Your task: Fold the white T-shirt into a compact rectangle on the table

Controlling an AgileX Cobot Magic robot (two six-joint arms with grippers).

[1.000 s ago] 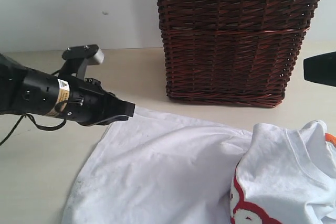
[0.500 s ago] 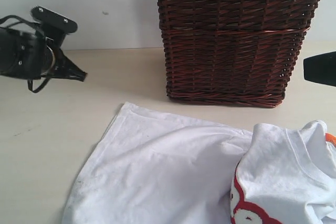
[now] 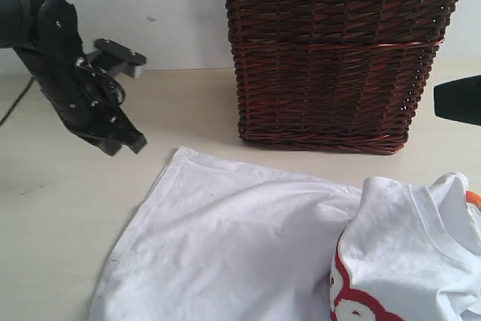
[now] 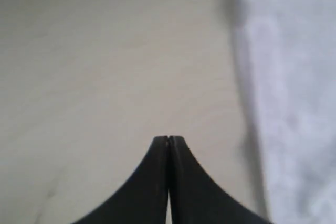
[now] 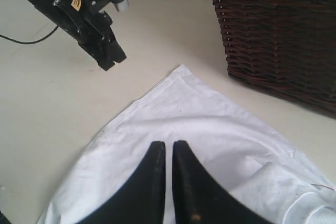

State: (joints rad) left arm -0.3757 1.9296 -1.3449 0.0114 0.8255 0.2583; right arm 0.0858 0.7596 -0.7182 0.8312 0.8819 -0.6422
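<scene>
The white T-shirt (image 3: 225,238) lies spread on the pale table (image 3: 60,208), plain side up. Its right part is folded over and shows red-outlined lettering (image 3: 349,295). My left gripper (image 3: 126,144) is shut and empty. It points down at the bare table, just left of the shirt's far left corner (image 3: 179,151) and apart from it. The left wrist view shows its tips (image 4: 168,139) over the table (image 4: 105,51), with the shirt's edge (image 4: 299,77) beside them. My right gripper (image 5: 169,144) hangs shut above the shirt (image 5: 184,114), holding nothing.
A dark wicker basket (image 3: 338,58) with a lace-trimmed liner stands at the back, just behind the shirt. A white wall rises behind the table. A bit of something orange (image 3: 474,199) peeks out at the right edge. The right arm (image 3: 458,101) enters from the right.
One second ago my left gripper was at the shirt's far left corner. It swung up to the left, then came down near the corner. The corner lies flat.
</scene>
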